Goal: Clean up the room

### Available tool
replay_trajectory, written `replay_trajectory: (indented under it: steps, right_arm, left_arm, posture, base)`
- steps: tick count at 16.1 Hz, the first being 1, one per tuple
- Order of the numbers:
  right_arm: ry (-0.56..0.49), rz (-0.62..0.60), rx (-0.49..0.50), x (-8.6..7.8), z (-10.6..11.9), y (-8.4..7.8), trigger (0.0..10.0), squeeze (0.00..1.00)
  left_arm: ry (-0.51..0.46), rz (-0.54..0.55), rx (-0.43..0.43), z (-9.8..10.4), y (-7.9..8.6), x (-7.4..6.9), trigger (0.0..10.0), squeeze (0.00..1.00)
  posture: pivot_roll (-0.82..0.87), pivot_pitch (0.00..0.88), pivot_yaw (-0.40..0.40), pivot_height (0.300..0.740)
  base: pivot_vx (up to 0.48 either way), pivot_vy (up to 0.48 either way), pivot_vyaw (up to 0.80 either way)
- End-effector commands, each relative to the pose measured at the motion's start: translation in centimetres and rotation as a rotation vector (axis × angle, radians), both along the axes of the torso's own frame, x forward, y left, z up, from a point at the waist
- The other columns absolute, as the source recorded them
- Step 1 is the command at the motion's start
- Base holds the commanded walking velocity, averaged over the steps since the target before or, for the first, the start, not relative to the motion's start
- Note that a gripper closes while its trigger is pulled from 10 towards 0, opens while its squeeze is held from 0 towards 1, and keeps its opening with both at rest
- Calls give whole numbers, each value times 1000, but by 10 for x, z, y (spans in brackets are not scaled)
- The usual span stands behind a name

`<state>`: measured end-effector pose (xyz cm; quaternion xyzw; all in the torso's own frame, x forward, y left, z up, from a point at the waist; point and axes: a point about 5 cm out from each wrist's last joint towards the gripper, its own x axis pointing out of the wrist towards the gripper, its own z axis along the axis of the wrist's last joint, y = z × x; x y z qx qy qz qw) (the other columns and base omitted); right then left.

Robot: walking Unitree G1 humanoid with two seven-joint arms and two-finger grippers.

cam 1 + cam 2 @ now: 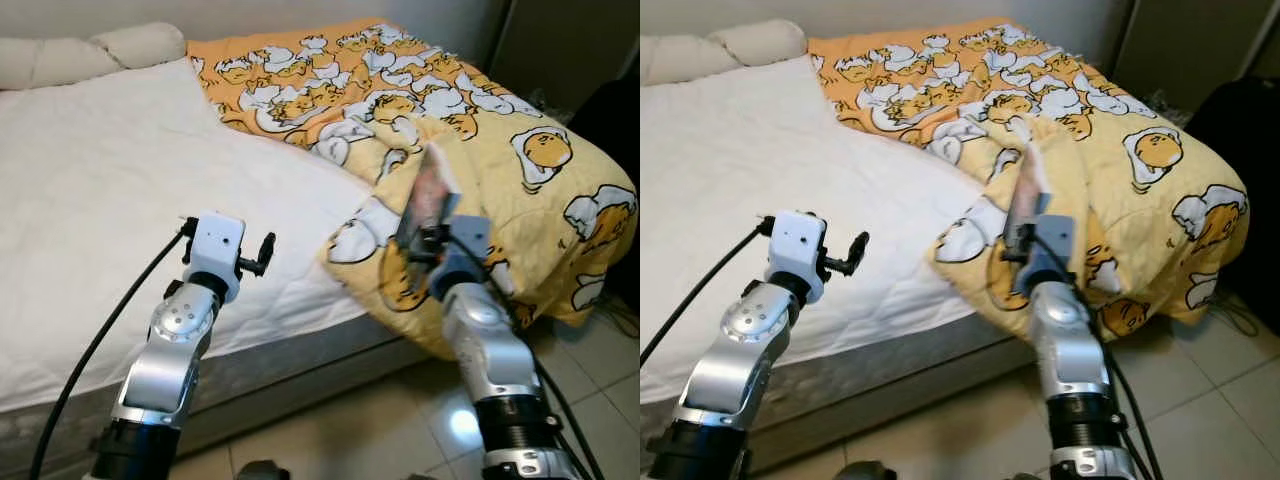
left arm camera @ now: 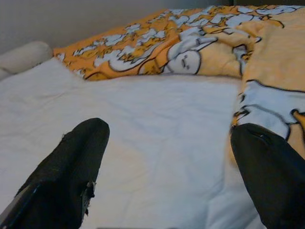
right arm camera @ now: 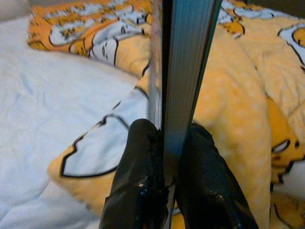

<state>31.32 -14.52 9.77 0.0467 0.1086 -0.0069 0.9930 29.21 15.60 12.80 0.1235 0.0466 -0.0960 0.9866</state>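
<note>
Thin flat book [image 1: 432, 192] pinched upright between the right gripper's [image 3: 164, 157] fingers, middle right of the head view, just above the yellow egg-print blanket [image 1: 520, 150]. Looks stiff, light and a bit slick, so best held low on its bottom edge, as now. Left gripper [image 2: 167, 157] hovering over the white bed sheet [image 1: 100, 180] at middle left, fingers spread wide, holding nothing. One book, one blanket bunched at right, two pillows [image 1: 90, 55] at upper left, two grippers
</note>
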Motion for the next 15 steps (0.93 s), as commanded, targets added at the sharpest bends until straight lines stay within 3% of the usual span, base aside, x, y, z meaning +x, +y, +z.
replay_trajectory:
  steps: [1,15]
  right_arm:
    - [-64,39,14,5,15,12,10000,0]
    - [-77,52,4,6,16,14,10000,0]
  left_arm:
    - [-8,18,14,3,7,1,10000,31]
    - [-8,20,13,3,8,2,10000,35]
  posture:
    - [23,0,45,740]
    - [25,0,47,740]
  base:
    - [0,356,0]
    - [0,355,0]
